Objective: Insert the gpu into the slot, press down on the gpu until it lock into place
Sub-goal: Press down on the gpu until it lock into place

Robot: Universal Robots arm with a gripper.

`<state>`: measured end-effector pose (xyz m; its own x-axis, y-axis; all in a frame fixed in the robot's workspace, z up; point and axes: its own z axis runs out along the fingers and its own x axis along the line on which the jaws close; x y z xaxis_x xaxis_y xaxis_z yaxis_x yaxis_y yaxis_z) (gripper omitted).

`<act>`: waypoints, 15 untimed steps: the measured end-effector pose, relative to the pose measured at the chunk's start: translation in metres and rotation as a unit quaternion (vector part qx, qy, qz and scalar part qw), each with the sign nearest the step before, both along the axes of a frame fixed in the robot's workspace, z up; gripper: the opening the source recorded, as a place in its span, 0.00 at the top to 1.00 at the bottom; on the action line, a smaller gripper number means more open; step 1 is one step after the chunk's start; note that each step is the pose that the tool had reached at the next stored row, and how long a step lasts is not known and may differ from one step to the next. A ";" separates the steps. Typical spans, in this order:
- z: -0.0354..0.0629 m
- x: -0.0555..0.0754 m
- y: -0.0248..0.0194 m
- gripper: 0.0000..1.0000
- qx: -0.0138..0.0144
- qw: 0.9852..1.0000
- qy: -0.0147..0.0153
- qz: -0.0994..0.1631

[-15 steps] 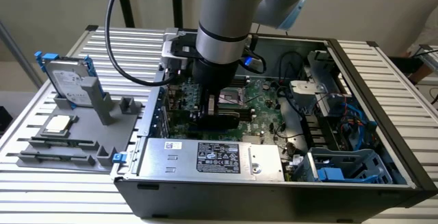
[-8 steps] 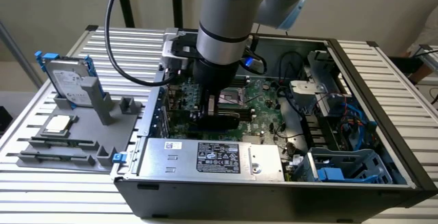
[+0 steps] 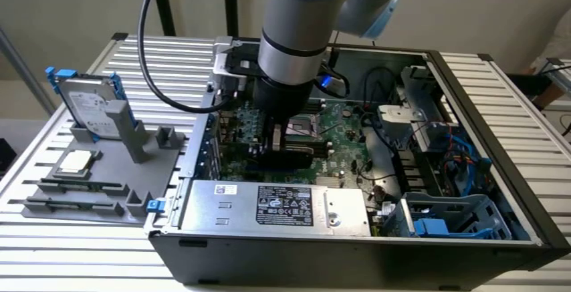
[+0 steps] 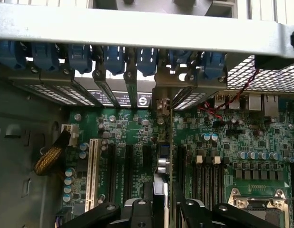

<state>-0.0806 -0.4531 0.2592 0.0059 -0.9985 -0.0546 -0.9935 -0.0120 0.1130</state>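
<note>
A: Okay, quick, where's the gpu (image 4: 171, 147)?
B: Inside the case (image 3: 357, 255), standing on edge on the motherboard (image 4: 132, 128), seen edge-on in the wrist view. Its metal bracket (image 4: 161, 102) sits right under the row of blue clips (image 4: 113, 57).
A: The jaws?
B: Nearly closed, pinching the gpu's top edge; one black finger (image 4: 137, 213) each side of it, touching.
A: And the slot?
B: Hidden under the gpu. Can't tell if it's fully seated or latched.
A: Neighbours?
B: It's flanked by black slots (image 4: 111, 166), with a white slot (image 4: 93, 166) further off and the cpu socket (image 4: 256, 204) on the other side.
A: Exterior view?
B: The arm (image 3: 295, 31) hangs straight down into the case, jaws low over the motherboard, mid-case. A silver power supply (image 3: 277, 205) lies along the near wall, near them. The case sits on a slatted counter (image 3: 71, 258). On the exterior view's left, a grey tray (image 3: 98, 172) holds a hard drive (image 3: 89, 98) upright and a cpu chip (image 3: 76, 162) flat, right beside the case.
</note>
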 end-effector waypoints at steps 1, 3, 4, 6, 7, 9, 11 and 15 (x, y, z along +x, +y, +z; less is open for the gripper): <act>-0.0001 0.000 0.0000 0.74 0.000 1.000 0.000 0.000; -0.0004 0.000 -0.0001 0.74 0.000 1.000 0.000 -0.001; -0.0005 0.000 -0.0001 0.74 0.000 1.000 0.000 -0.002; -0.0011 0.000 -0.0001 0.74 0.000 1.000 0.000 -0.002; -0.0013 0.000 -0.0001 0.74 0.000 1.000 0.000 -0.003; -0.0018 0.000 -0.0002 0.74 0.001 1.000 0.000 -0.003; -0.0020 0.000 -0.0001 0.74 0.001 1.000 0.000 -0.004; -0.0023 0.000 -0.0001 0.74 0.002 1.000 0.000 -0.005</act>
<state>-0.0807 -0.4532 0.2570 -0.0043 -0.9983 -0.0586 -0.9936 -0.0024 0.1131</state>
